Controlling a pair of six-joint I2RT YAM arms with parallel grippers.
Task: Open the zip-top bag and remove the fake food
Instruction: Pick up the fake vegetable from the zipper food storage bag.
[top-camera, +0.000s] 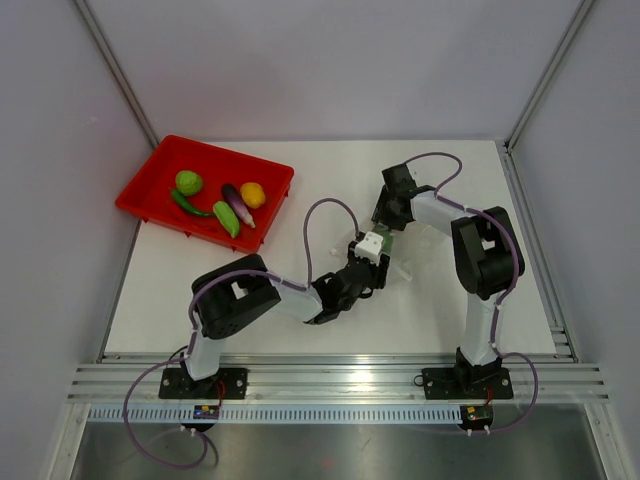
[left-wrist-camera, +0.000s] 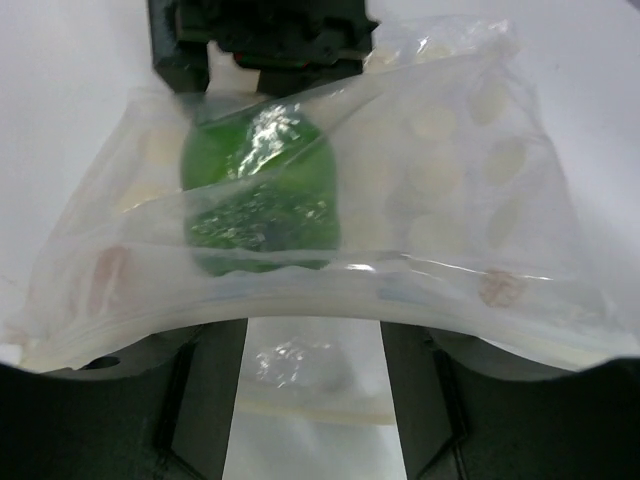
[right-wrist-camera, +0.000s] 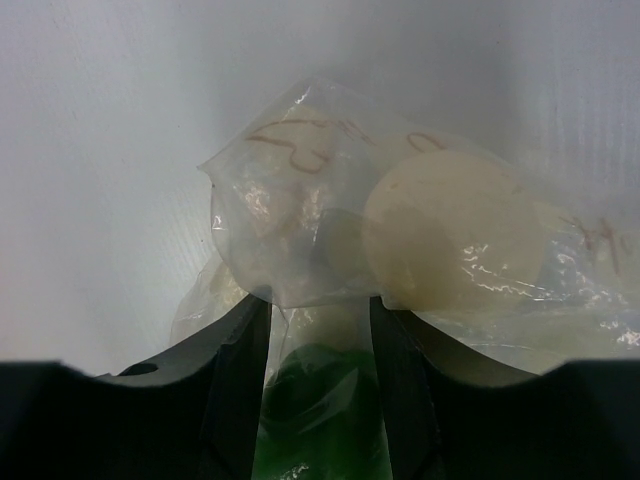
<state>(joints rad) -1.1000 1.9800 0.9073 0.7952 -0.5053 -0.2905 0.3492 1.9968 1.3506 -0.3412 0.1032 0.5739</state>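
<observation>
Evidently one piece is left to take out. The zip-top bag (left-wrist-camera: 470, 200) lies mid-bench (top-camera: 480, 300) between both arms with a green piece (left-wrist-camera: 260, 190) inside it, while other fake food (top-camera: 227, 218) sits in the red tray (top-camera: 150, 195) at the far left.

My right gripper (right-wrist-camera: 320, 305) is part open at that green piece, not yet closed on it. I cannot tell whether film lies between pad and toy. My left gripper (left-wrist-camera: 313, 340) has its jaws apart, with the bag's zip edge draped across the tips, so I judge it holds nothing.

To pull the piece out cleanly, I would close the left on the zip edge to anchor the bag against the bench. Then I would close the right on the piece and draw it back slowly along the line of the mouth. If plastic is pinched with the toy, the whole bag will come along, so I'd watch for it lifting.
</observation>
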